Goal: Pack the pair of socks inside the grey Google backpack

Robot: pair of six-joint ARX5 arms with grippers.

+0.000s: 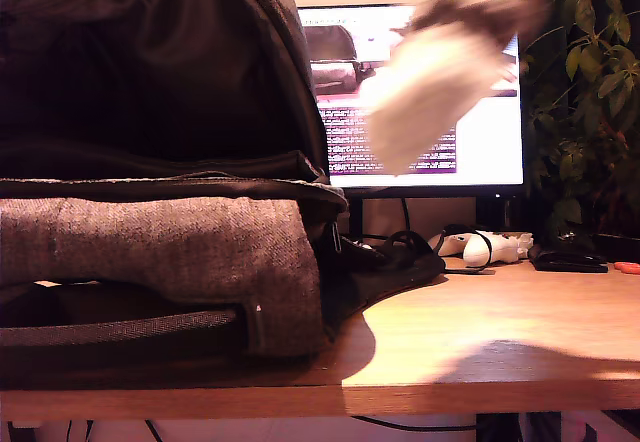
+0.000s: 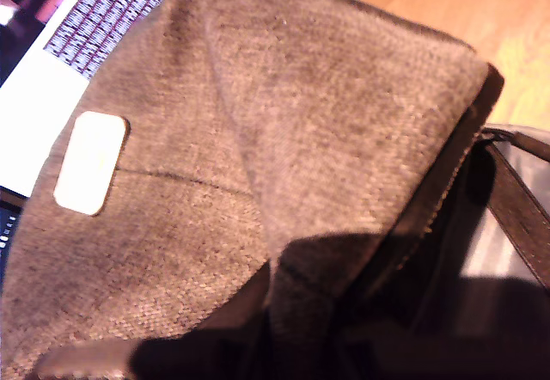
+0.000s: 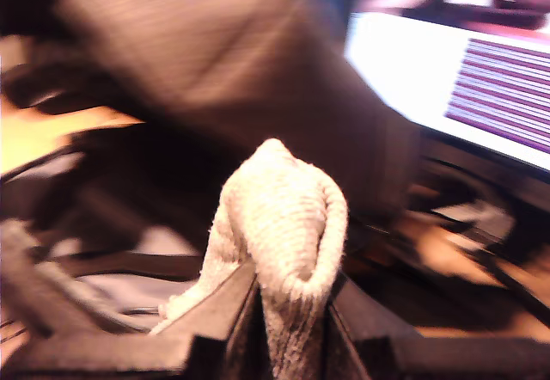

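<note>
Pinching the pair of socks (image 3: 288, 225) tight between both dark fingers (image 3: 215, 320) of my second gripper (image 3: 288, 328), with the soft cream bundle sticking up out of the jaws. Seen as a blurry pale shape (image 1: 440, 87) high in the air in the exterior view, up in front of the bright screen (image 1: 490, 142), to the right of the bag's raised flap. Well above the wooden table (image 1: 480, 332), touching nothing else.

Looking down from my first gripper onto the grey Google backpack (image 2: 284, 139), very close to its woven flap with the small white patch (image 2: 90, 162). Dark shadow near that gripper's jaws, so cannot tell if spread or pressed together.

Lying on the left of the exterior view, the backpack (image 1: 170, 252), mouth open with dark lining showing. Farther back on the right, a white gadget (image 1: 490, 247) with a black strap, and a leafy plant (image 1: 590, 92)
</note>
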